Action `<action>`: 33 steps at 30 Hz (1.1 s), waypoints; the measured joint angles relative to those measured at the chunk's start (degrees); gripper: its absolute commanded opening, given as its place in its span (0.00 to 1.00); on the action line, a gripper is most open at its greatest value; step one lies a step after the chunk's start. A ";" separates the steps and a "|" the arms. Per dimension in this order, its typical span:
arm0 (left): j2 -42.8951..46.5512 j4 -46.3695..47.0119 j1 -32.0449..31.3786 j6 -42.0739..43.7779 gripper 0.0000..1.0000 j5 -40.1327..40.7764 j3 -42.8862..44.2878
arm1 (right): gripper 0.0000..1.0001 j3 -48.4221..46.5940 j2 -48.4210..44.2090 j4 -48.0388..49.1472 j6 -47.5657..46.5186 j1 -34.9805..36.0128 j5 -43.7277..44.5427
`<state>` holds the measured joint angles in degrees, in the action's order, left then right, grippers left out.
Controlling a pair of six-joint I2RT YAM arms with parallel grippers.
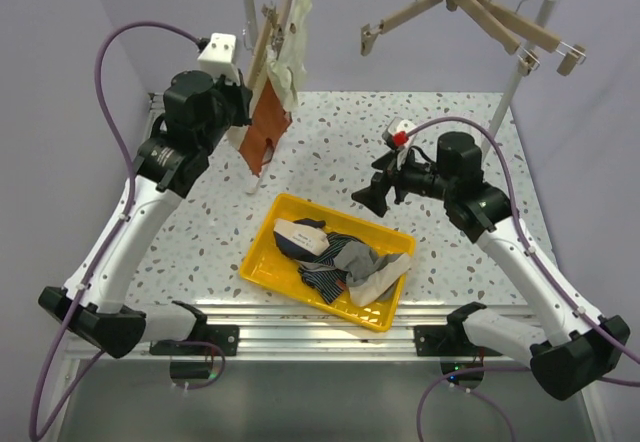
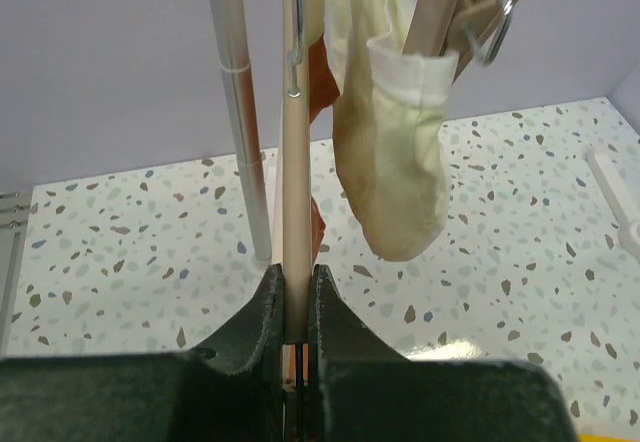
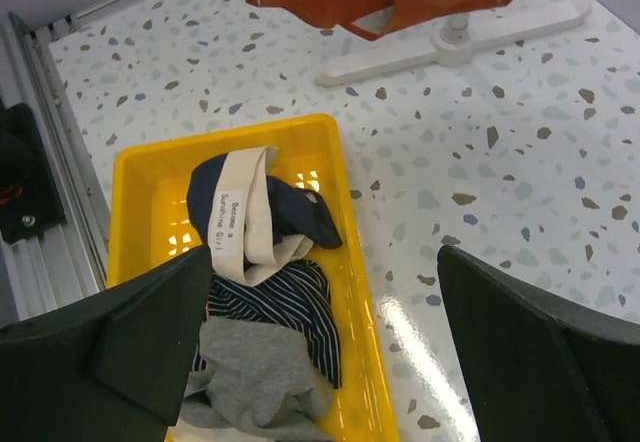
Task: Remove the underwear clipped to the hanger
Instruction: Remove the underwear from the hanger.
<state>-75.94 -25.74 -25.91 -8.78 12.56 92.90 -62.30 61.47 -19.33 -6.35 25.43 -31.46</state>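
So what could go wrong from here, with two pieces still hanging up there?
The left fingers pinch only the wooden hanger, so it might slip or swing. The cream underwear and the orange underwear hang close together; a pull may drag both. A piece dropped from there could miss the yellow tray.

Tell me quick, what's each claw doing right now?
Left claw: shut on the pale wooden hanger bar.
Right claw: open, holding nothing, above the yellow plastic tray.

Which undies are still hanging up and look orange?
The orange-red briefs hang beside the pale cream ones; the navy, striped and grey pairs lie in the yellow bin.
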 measured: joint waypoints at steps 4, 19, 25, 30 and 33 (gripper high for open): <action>5.42 -1.18 0.81 0.61 0.00 -1.86 -7.87 | 0.99 2.10 0.74 0.94 -5.44 -0.07 -6.10; 24.41 -10.60 1.53 18.82 0.00 -8.94 -26.97 | 0.98 -7.69 16.81 -9.05 -49.37 -0.04 -25.55; 25.09 -13.29 1.53 30.10 0.00 -14.05 -30.18 | 0.95 -17.62 24.57 -9.77 -57.92 1.31 -26.43; 25.68 -16.00 1.53 39.34 0.00 -17.16 -34.73 | 0.93 -20.61 28.39 -9.20 -60.94 5.49 -23.43; 26.69 -16.87 1.53 43.41 0.00 -17.99 -35.56 | 0.91 -23.17 31.23 -9.01 -61.99 7.39 -21.46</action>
<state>-49.25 -42.61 -24.38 34.63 -5.43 57.34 -85.47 92.71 -28.34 -68.34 32.82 -52.93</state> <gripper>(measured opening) 0.079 0.928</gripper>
